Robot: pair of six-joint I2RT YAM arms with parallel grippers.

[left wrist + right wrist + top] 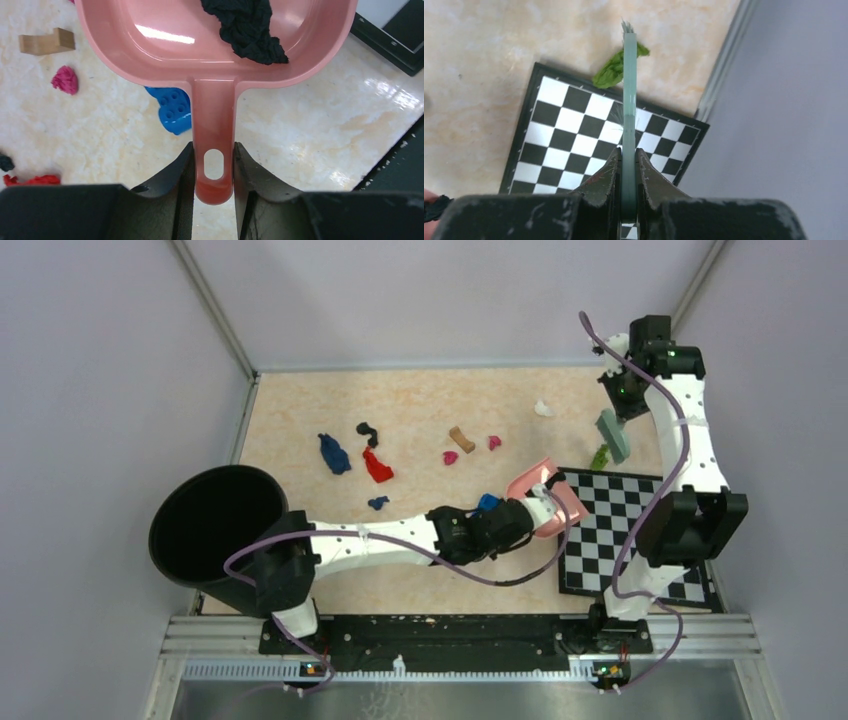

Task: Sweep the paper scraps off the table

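Note:
My left gripper (535, 508) is shut on the handle of the pink dustpan (530, 480), held low over the table (420, 400) by the chequered board's left edge. In the left wrist view the gripper (214, 167) clamps the handle, and the pan (165, 50) holds a black paper scrap (247, 27). Scraps lie on the table: dark blue (333, 453), black (368, 430), red (377, 466), magenta (450, 457), brown (461, 439), white (543, 408). My right gripper (622, 400) is shut on a pale green brush (612, 433), also in its wrist view (628, 160), above a green scrap (616, 67).
A black round bin (215, 525) stands at the table's near left corner. A black-and-white chequered board (625, 530) lies at the near right. A bright blue blocky toy (487, 502) sits just left of the dustpan. Grey frame rails and walls close in the table.

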